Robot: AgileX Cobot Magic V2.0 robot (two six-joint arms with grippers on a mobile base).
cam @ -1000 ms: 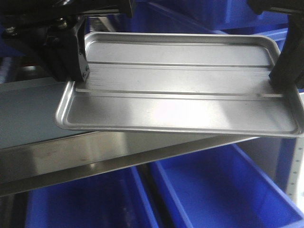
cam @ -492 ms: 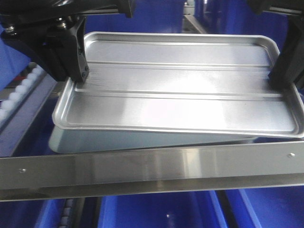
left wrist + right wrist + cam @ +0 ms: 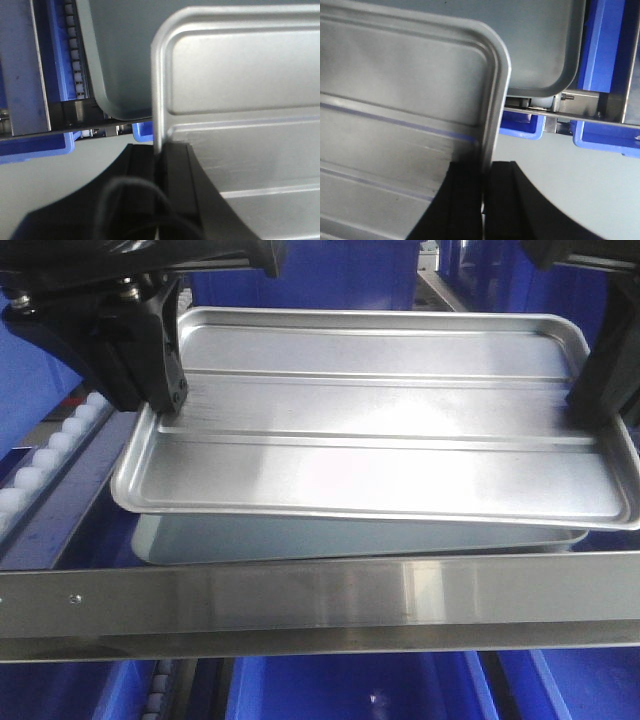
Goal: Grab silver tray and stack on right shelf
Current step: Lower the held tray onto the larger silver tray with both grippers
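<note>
Front: right shelf [image 3: 320,605] sits farther right in frame than 0.5 s ago, and the silver tray [image 3: 380,430] is held over the grey tray [image 3: 350,538].
Left wrist: left tool [image 3: 159,155] pinches the tray's rim.
Right wrist: right tool [image 3: 484,172] pinches the opposite rim.
Risk: the edge grips are thin, so an uneven release would likely skew the stack.

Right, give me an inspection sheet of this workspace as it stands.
Surface: right shelf, steel front bar, white rollers along its left track.
Job's things: silver tray held over a grey tray lying on the shelf; contact between them cannot be told.
Clutter: nothing seen.
Grippers: left gripper and right gripper each shut on a short-end rim of the silver tray.
Cables: possibly a dark loop behind the left gripper, blurred.
Surroundings: blue bins below and behind.
</note>
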